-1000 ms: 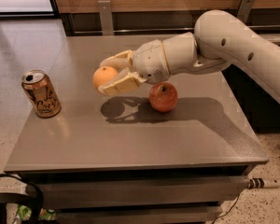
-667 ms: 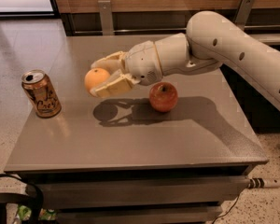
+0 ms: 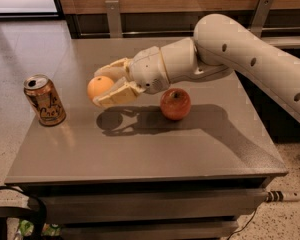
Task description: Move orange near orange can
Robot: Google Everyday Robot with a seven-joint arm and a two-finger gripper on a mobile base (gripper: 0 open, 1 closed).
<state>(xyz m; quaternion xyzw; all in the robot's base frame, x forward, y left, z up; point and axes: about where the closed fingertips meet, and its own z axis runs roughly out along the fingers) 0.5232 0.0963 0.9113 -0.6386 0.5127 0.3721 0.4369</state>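
The orange [image 3: 99,87] is held between the cream fingers of my gripper [image 3: 105,86], lifted above the grey table [image 3: 140,149]; its shadow falls on the tabletop below. The gripper is shut on the orange and reaches in from the right on a white arm. The orange can [image 3: 44,101] with dark cursive lettering and a silver top stands upright at the table's left side, a short way left of the gripper. The orange and can are apart.
A red-yellow apple [image 3: 175,104] with a stem sits on the table just right of the gripper, under the wrist. The table's left edge is close to the can. A dark cable loop [image 3: 20,209] lies at lower left on the floor.
The gripper has carried the orange leftward, away from the apple and closer to the can. Can and apple have not moved.
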